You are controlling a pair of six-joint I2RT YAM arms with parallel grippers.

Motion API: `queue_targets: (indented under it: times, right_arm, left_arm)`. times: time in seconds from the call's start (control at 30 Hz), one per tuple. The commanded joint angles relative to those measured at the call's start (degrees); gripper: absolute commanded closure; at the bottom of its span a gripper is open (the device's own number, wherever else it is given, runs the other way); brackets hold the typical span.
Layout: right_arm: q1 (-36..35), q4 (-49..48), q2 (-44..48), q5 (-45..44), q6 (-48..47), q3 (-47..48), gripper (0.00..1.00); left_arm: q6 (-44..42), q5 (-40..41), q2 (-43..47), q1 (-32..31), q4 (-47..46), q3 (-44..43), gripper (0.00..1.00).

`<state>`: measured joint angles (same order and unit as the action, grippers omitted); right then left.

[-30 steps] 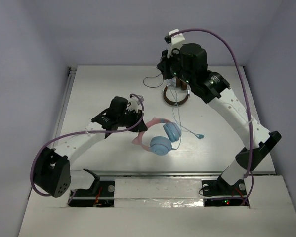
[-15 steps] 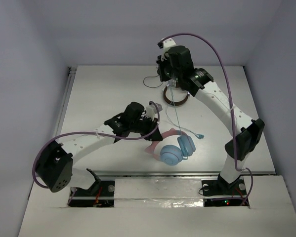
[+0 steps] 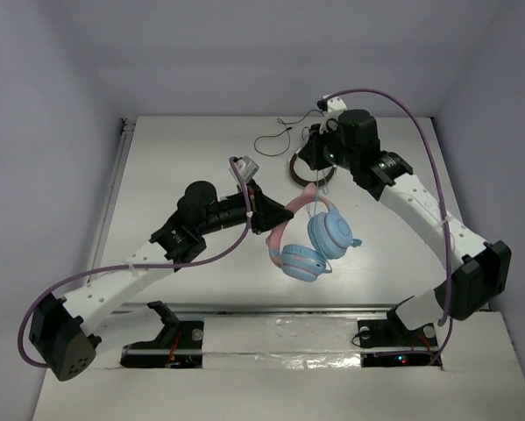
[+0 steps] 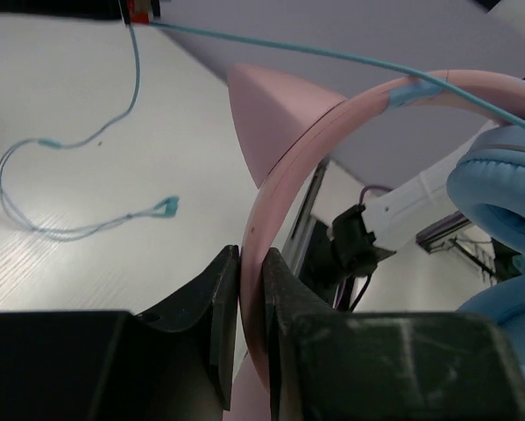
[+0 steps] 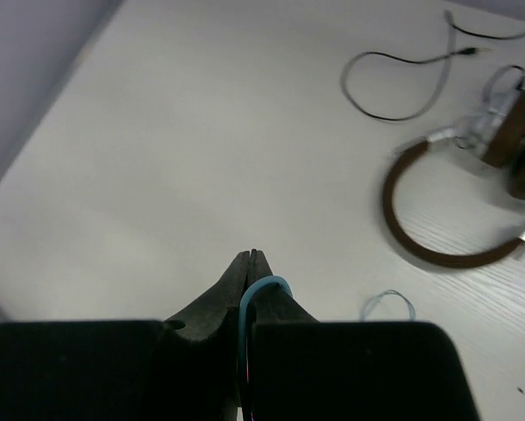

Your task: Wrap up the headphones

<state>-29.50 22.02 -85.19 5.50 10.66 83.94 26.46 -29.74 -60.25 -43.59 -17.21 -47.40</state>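
With left gripper [image 4: 251,263] pinched tight on the headphones [image 3: 330,233] at the headband [image 4: 288,171], cups [image 3: 301,260] hanging beyond its tips, and right gripper [image 5: 251,256] nipping the cable [image 5: 264,286], keep tension and wind evenly.

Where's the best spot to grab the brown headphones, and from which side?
The headband, at its middle, from straight above, jaws pinching across the band. It seems to lie flat on the table as a thin open arc with bare table on either side; the ear cups look bulkier.
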Motion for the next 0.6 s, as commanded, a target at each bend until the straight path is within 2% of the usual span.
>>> queue_targets:
  times: [0.0,0.17,0.3,0.4,0.43,0.5,0.57]
  right_arm:
    - [0.05,-10.59,3.62,14.76,1.12,-2.81,1.0]
    - [1.37,-15.86,6.0,21.48,1.38,-8.43,0.99]
    - [1.9,-18.06,7.05,25.07,2.26,-11.94,0.97]
    - [1.9,-22.53,9.42,28.85,3.23,-15.72,0.94]
    - [1.9,-26.81,10.03,29.91,3.75,-18.61,0.93]
    - [1.9,-29.83,11.01,32.19,5.51,-21.18,0.86]
    - [1.9,-32.56,10.92,33.08,6.65,-23.29,0.84]
  left_arm:
    - [7.63,-3.48,2.76,-0.35,-18.52,2.3,1.0]
    - [9.49,0.11,7.33,-0.35,-24.52,4.59,1.0]
    - [10.37,8.88,10.15,-0.35,-27.26,4.33,1.0]
    - [10.11,12.23,10.85,-0.35,-25.69,2.06,1.0]
    - [10.1,12.33,10.59,-0.35,-25.5,1.44,1.0]
    - [10.02,13.12,10.07,-0.35,-24.02,-0.93,1.0]
    - [9.58,13.13,9.27,-0.35,-22.7,-2.25,1.0]
